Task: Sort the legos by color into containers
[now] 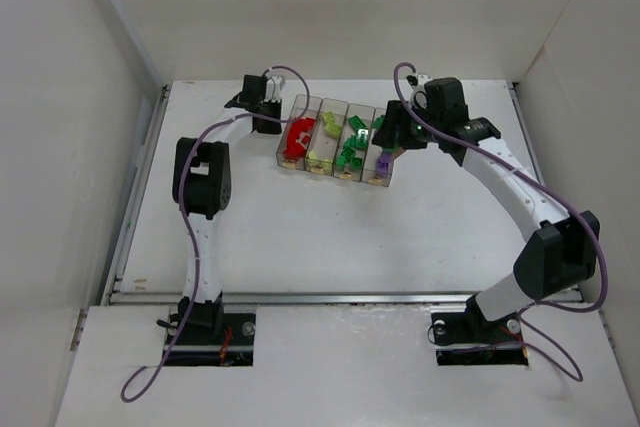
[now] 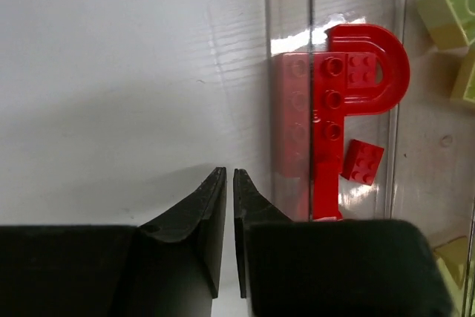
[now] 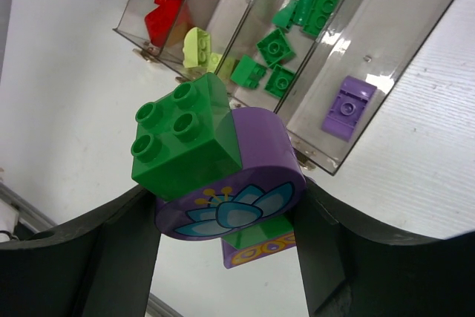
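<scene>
Four joined clear bins (image 1: 335,105) stand at the table's back. From the left they hold red legos (image 1: 297,134), lime-yellow legos (image 1: 322,127), green legos (image 1: 352,142) and a purple lego (image 1: 383,160). My right gripper (image 3: 226,217) is shut on a clump (image 3: 223,168) of a green brick, a rounded purple flower piece and more bricks below, held near the bins' right end (image 1: 388,132). My left gripper (image 2: 228,176) is shut and empty over bare table, just left of the red bin (image 2: 349,87). In the top view it is at the bins' back left (image 1: 262,99).
White walls enclose the table on the left, back and right. A metal rail (image 1: 340,297) runs along the table's front edge ahead of the arm bases. Purple cables loop from both arms.
</scene>
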Controlling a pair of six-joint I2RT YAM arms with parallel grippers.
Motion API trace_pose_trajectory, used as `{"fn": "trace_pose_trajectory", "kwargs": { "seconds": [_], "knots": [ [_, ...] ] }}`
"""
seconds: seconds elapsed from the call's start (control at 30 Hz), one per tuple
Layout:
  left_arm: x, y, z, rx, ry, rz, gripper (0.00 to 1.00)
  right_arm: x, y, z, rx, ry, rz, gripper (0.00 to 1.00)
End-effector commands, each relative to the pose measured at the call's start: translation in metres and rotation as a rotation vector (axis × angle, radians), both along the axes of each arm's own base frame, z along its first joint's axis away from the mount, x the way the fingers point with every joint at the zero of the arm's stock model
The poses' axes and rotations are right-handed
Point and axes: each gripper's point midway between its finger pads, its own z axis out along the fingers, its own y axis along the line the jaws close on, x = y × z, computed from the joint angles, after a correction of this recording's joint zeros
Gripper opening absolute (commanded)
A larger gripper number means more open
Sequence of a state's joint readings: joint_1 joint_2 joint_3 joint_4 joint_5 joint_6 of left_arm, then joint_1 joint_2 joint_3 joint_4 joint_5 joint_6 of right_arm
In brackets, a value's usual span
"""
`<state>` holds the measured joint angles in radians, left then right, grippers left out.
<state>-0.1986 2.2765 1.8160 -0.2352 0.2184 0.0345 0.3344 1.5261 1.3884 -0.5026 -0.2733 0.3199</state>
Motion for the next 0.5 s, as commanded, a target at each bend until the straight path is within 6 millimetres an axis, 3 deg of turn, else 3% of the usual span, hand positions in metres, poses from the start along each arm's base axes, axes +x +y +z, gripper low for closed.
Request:
{"fn": "trace_pose_trajectory", "kwargs": {
  "seconds": [0.0, 0.07, 0.1, 0.13, 0.23, 0.3, 0.47],
  "knots": [
    [0.003, -0.003, 0.046, -0.099, -0.068, 0.036, 0.08, 0.006, 0.006, 0.026, 0.031, -0.09, -0.018, 0.0],
    [0.007, -0.004, 0.07, -0.12, -0.12, 0.044, 0.31, 0.005, 0.005, 0.025, 0.028, -0.082, -0.018, 0.0],
    [0.008, -0.003, 0.076, -0.116, -0.132, 0.051, 0.51, 0.007, 0.004, 0.022, 0.019, -0.073, -0.025, 0.0],
    [0.011, 0.001, 0.084, -0.106, -0.16, 0.067, 0.59, 0.007, 0.004, 0.022, 0.013, -0.078, -0.02, 0.0],
    [0.01, -0.011, 0.095, -0.054, -0.208, -0.005, 0.7, 0.005, 0.007, 0.019, 0.013, -0.077, -0.011, 0.0],
    [0.007, -0.023, 0.095, -0.04, -0.216, -0.046, 0.7, 0.006, 0.008, 0.021, 0.016, -0.085, -0.011, 0.0],
    [0.015, -0.01, 0.093, 0.011, -0.232, 0.03, 0.76, 0.005, 0.009, 0.021, 0.021, -0.083, -0.004, 0.0]
  ]
}}
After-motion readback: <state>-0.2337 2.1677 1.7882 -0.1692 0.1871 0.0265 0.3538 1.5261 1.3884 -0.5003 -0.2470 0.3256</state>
